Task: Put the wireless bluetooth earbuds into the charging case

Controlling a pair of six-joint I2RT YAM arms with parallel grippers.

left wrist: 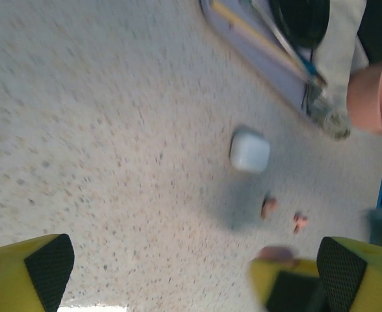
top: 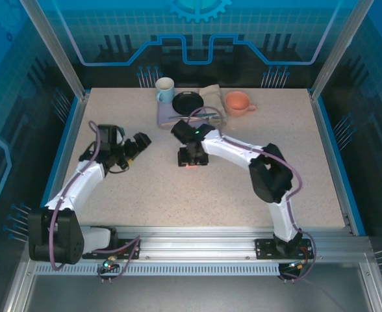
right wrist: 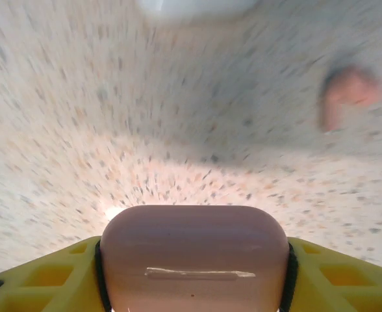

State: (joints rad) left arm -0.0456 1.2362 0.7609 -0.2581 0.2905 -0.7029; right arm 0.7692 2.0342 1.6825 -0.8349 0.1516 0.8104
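**Step in hand: securing the pink case [right wrist: 194, 240] for loading.**

1. Status. The right gripper [top: 192, 158] sits low near the middle of the table [top: 145, 195]. Its fingers [right wrist: 334, 276] press against both sides of the pink case and are clamped on it. The lid appears to be down, and a seam runs across the facing side. The left gripper [left wrist: 194, 270] hovers to the left with its jaws spread wide, holding nothing.

2. Location of parts. One pink earbud [left wrist: 269, 207] and a second pink earbud [left wrist: 299, 221] lie loose on the table, near each other. Both lie between the white case [left wrist: 249, 151] and the held pink case. No white earbuds can be made out.

3. Procedure (advised). Confirm the case sits squarely between the fingers now that it is lifted, since a smooth rounded shell is likely to twist or slip. Hold it level with the lid side reachable from the left. Take each earbud from above with a narrow opening.

4. Caution. Both wrist views are blurred, so the orientation of the earbuds cannot be told.
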